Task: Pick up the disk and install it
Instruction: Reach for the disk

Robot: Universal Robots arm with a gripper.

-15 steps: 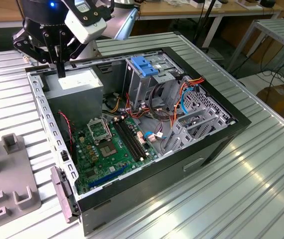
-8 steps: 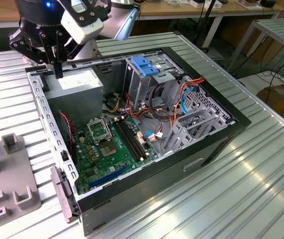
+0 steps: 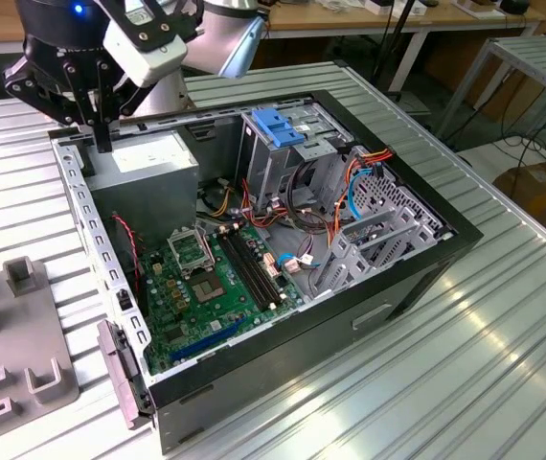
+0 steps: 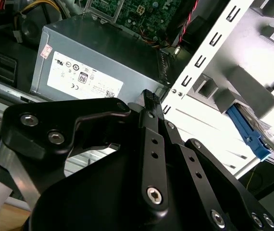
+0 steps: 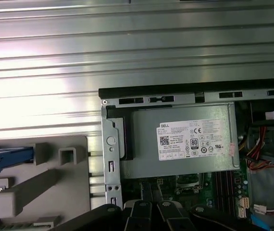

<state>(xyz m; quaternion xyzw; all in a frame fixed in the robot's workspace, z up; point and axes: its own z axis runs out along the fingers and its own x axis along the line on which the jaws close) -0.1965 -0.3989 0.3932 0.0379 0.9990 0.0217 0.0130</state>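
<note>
Over the corner of the open computer case [image 3: 417, 259], right above the grey power supply [image 3: 148, 177], we find the claw [image 3: 104, 144] with its fingers pressed together and nothing between them. Outward from there, past the case's side wall, we spot the disk [image 5: 6, 160], blue-edged, resting in the grey holder [image 5: 60, 192] beside the case. Its long edge seems to us to point toward that wall, near the claw but apart.
</note>
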